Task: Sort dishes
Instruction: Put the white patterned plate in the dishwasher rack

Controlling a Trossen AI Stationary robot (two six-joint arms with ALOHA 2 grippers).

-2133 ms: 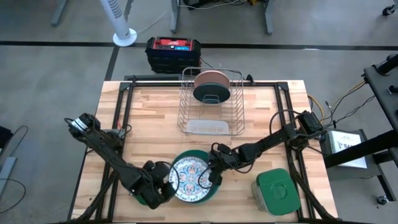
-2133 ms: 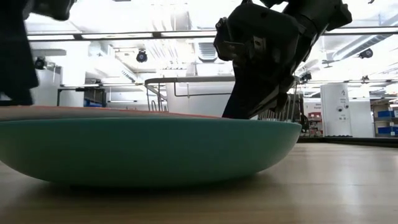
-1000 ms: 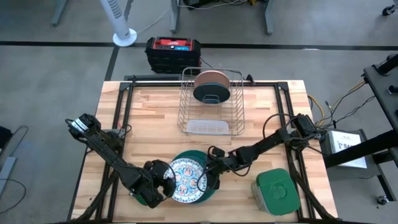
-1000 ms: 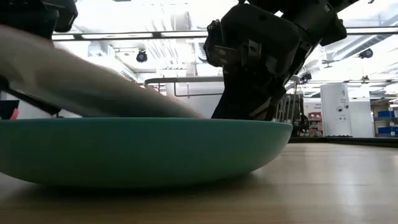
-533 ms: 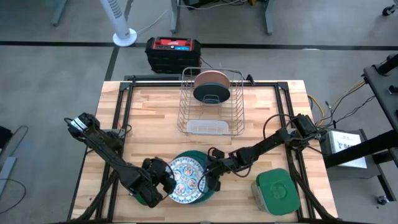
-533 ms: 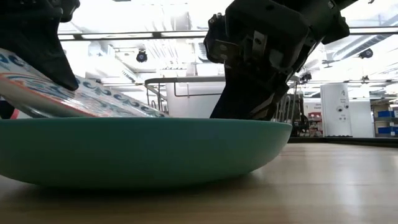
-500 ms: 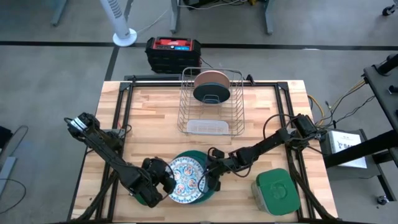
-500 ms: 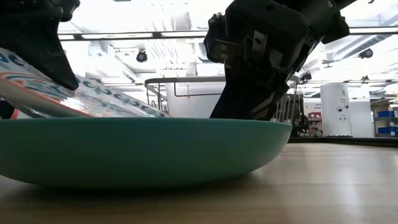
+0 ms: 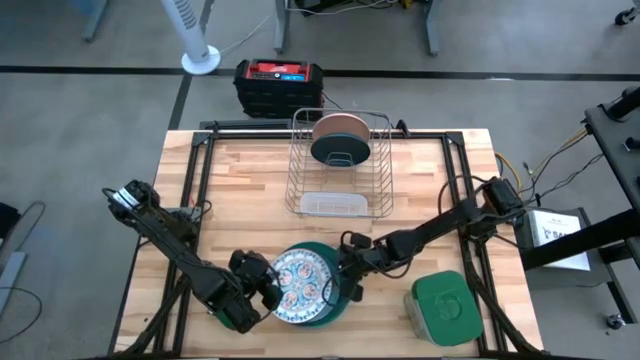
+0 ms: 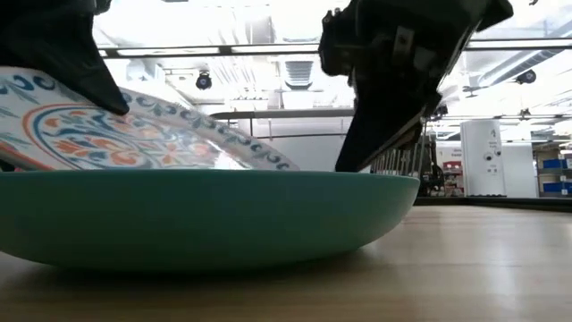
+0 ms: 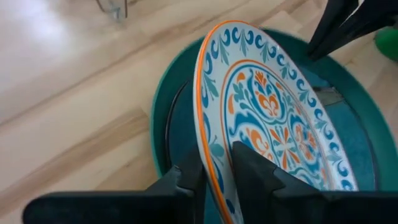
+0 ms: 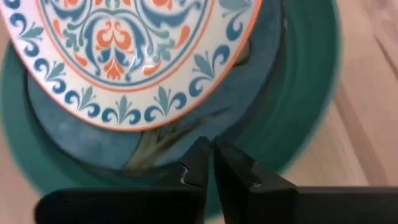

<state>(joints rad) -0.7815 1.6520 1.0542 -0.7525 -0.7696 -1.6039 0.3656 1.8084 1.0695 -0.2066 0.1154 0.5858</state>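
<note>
Both arms are all black, 6 joints each, chunky at the wrists. Thin cables loop off the left arm point(image 9: 165, 232) and right arm point(image 9: 440, 226), and each ends in 2 flat dark fingers point(image 11: 252, 171).

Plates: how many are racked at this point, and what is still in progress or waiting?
Done: the salmon-pink plate and dark teal plate stand upright in the wire rack. In hand: the left gripper pinches the rim of the ornamented plate, tilting it up off the teal-green plate; the right gripper is shut beside it, holding nothing. Left: racking both those plates.
</note>
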